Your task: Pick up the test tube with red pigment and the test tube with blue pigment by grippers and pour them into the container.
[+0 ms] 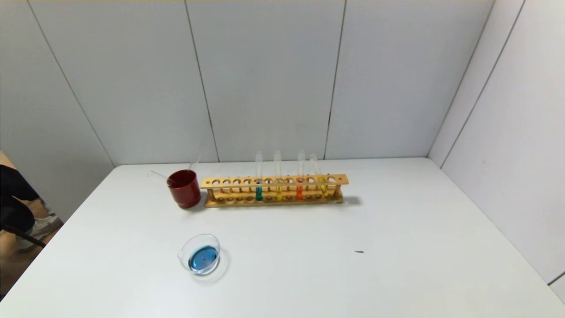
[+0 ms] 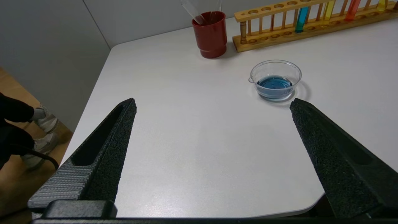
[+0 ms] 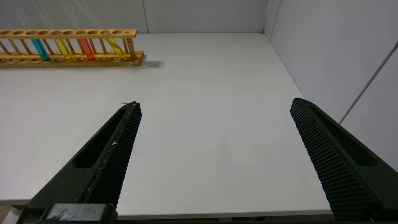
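Left gripper hovers over the white table's near left edge, jaws spread wide, empty; right gripper likewise released, empty, over the near right side; low clear glass dish holds blue liquid, front-left of the wooden rack; slim glass tube with orange-red liquid upright in the rack between yellow tubes; dark red cup sits just left of the rack with empty tubes inside.

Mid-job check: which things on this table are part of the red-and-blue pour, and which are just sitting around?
Job items:
- red-liquid tube, in the rack
- glass dish, already holding blue liquid
- left gripper and right gripper, both open and empty near the table's front edge

Lying about:
- wooden rack
- teal tube
- two yellow tubes
- dark red cup holding empty tubes
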Motion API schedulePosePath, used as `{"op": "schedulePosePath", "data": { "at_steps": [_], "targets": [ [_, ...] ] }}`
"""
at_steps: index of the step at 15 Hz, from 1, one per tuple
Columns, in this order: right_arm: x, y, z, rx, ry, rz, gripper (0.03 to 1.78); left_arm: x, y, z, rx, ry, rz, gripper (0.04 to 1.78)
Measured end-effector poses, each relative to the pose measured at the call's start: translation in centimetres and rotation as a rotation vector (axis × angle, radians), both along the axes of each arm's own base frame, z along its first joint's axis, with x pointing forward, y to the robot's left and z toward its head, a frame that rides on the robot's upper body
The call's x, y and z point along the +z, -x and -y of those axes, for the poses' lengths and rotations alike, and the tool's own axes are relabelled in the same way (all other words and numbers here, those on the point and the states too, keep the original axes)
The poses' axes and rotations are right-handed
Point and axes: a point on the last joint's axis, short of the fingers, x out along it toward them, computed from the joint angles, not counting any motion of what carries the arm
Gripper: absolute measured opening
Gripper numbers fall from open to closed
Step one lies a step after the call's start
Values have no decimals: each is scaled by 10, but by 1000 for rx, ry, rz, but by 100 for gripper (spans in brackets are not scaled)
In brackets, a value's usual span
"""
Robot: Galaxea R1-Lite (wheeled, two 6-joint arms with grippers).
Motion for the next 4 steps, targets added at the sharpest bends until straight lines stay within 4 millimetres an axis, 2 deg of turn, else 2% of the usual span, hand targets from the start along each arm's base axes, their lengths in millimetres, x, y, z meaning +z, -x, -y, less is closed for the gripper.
{"op": "schedulePosePath", "data": {
  "at_steps": [4],
  "targets": [
    [0,0,0,0,0,0,175,0,0,0,0,5,-1,174]
  ]
}}
